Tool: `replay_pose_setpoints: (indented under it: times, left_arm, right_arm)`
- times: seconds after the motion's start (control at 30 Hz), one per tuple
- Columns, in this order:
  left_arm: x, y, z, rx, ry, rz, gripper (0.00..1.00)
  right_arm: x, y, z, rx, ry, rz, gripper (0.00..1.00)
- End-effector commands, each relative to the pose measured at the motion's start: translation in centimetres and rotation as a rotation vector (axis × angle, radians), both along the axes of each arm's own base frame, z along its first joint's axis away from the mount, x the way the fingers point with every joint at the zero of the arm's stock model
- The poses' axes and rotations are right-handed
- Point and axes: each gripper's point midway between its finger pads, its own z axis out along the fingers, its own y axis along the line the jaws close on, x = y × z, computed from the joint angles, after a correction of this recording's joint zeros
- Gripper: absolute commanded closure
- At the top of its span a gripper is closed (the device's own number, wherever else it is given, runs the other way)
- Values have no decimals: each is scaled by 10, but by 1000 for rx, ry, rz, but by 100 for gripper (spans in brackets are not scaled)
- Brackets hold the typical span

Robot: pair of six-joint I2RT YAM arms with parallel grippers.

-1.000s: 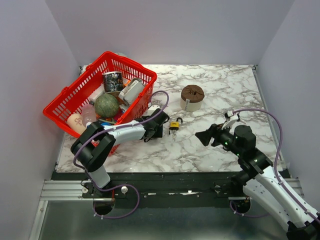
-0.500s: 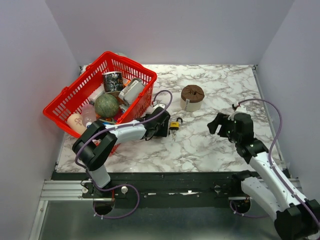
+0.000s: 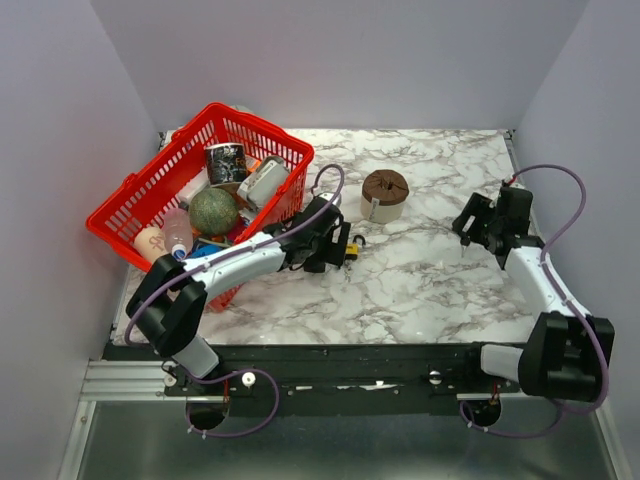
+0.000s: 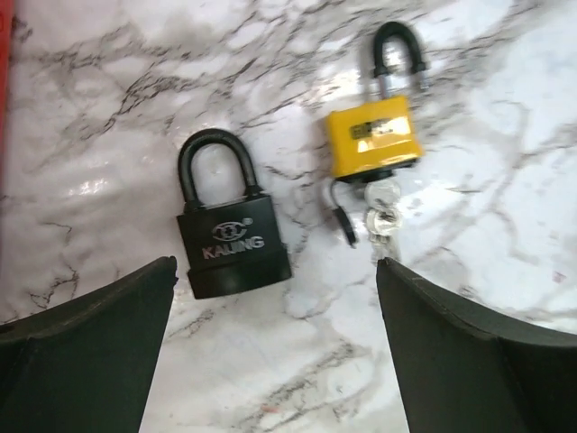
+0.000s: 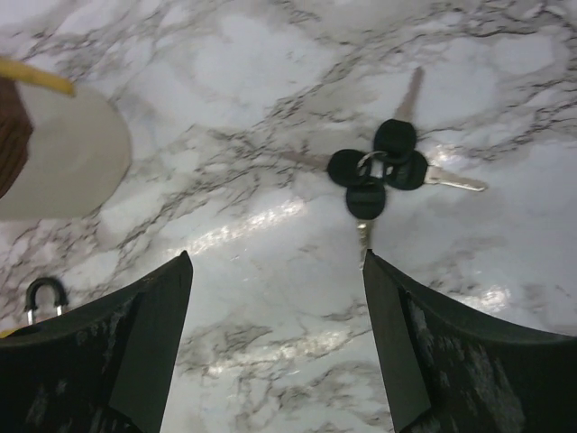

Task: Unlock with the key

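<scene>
One black padlock (image 4: 232,236), one yellow padlock (image 4: 373,142), four black-headed keys (image 5: 375,170) on one ring, small keys (image 4: 380,216) at yellow padlock's base, number unclear, one red basket (image 3: 128,193), one brown roll (image 3: 384,190).

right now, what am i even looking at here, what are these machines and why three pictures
Two robot arms are bolted to a marble table. The overhead picture shows both; the other two come from cameras on each wrist. The left gripper, open, points at a black padlock and a yellow padlock with small keys at its base. The right gripper, open, looks down on a bunch of black-headed keys. A red basket and a brown roll stand nearby. Nothing is held.
</scene>
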Motion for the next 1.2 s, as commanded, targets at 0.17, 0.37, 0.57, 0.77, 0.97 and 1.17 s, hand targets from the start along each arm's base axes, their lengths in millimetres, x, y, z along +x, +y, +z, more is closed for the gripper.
replay_pose_setpoints:
  times: [0.17, 0.37, 0.57, 0.77, 0.97, 1.17]
  left_arm:
    - [-21, -44, 112, -72, -54, -310, 1]
    - [-12, -71, 139, -197, -121, -361, 1]
    - [-29, -67, 104, -214, -80, -367, 1]
    - [-35, -69, 111, -194, -131, -386, 1]
    - [-38, -68, 121, -200, -152, -390, 1]
    - [-37, -66, 127, -200, -172, -387, 1]
  right_arm:
    - [36, -47, -29, -99, 151, -87, 20]
    - [42, -70, -53, -191, 266, -143, 23]
    - [42, -75, -75, -221, 368, -118, 29]
    - [47, -63, -84, -167, 393, -56, 33]
    - [46, -64, -91, -169, 428, -56, 41]
    - [42, -58, -100, -141, 467, -34, 51]
